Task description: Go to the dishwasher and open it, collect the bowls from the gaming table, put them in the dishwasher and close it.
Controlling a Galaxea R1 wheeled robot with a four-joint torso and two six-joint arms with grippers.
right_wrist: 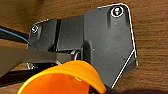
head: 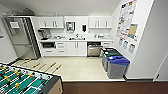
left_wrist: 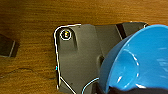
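**Grippers carrying bowls toward the kitchenette**

Left gripper [left_wrist: 110, 87] holds a bright blue bowl [left_wrist: 135, 60]; right gripper [right_wrist: 95, 86] holds an orange bowl [right_wrist: 62, 77]. Ahead, the stainless dishwasher [head: 94, 49] sits under the counter [head: 75, 40], left of the bins [head: 115, 62]. A foosball table [head: 22, 82] stands well apart from the dishwasher.

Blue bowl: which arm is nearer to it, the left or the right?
Left. The blue bowl lies close by the left wrist; by the right wrist is an orange bowl instead.

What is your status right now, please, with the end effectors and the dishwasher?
Bright blue round bowl at left wrist, orange bowl at right; grip unconfirmed. Stainless-steel under-counter dishwasher ahead. Blue-lidded grey bins right of the path.
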